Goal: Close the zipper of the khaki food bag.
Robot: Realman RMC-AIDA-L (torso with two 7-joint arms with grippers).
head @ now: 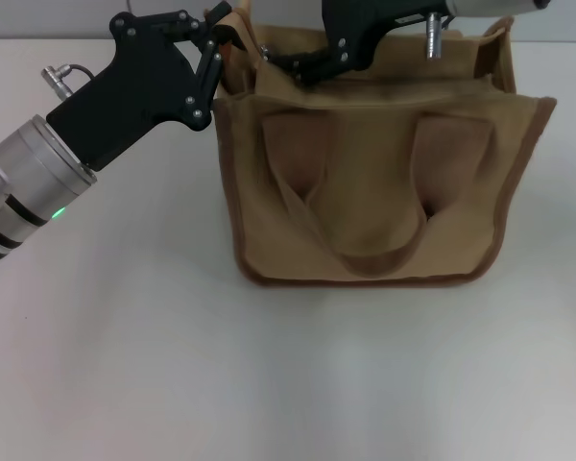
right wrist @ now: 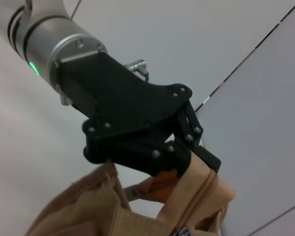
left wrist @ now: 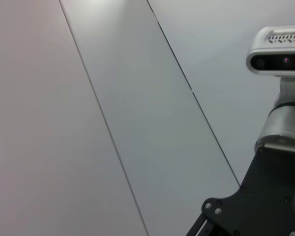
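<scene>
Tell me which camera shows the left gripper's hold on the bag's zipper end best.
The right wrist view: the left gripper is shut on the zipper tape at the end of the khaki food bag. The head view shows that pinch smaller, at the bag's corner. The left wrist view misses it.

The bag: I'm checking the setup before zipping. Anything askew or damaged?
No damage shows. The bag stands upright, but the left gripper pinches its top corner, pulling the zipper end up. The right gripper hovers over the top.

Bag (head: 365, 192): matt tan woven canvas, darker brown trim. Left gripper (head: 232, 43): matt black plastic. Table (head: 125, 365): smooth white.
</scene>
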